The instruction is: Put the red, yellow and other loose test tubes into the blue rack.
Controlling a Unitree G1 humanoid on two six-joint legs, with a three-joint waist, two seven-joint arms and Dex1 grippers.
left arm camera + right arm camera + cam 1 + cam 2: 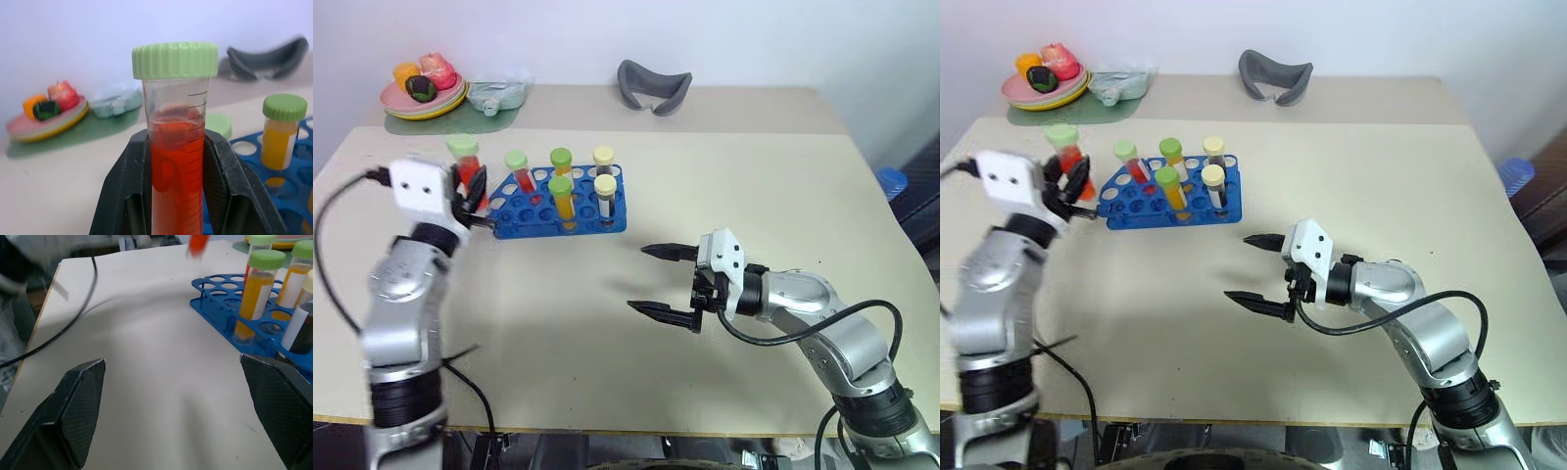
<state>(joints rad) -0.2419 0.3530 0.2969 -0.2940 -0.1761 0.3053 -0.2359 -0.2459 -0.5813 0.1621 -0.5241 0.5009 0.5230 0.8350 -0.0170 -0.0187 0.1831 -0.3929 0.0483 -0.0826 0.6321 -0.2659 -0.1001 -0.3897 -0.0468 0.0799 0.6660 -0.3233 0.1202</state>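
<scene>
While the right claw (664,284) hangs spread and empty over the counter (724,186) well short of the rack (558,203), the left claw (470,201) grips the red tube (177,147) upright just beside the rack's near-left end, nearer its holes.

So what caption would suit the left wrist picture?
Left claw gripping a green-capped tube of red liquid upright, blue rack just beyond.
</scene>
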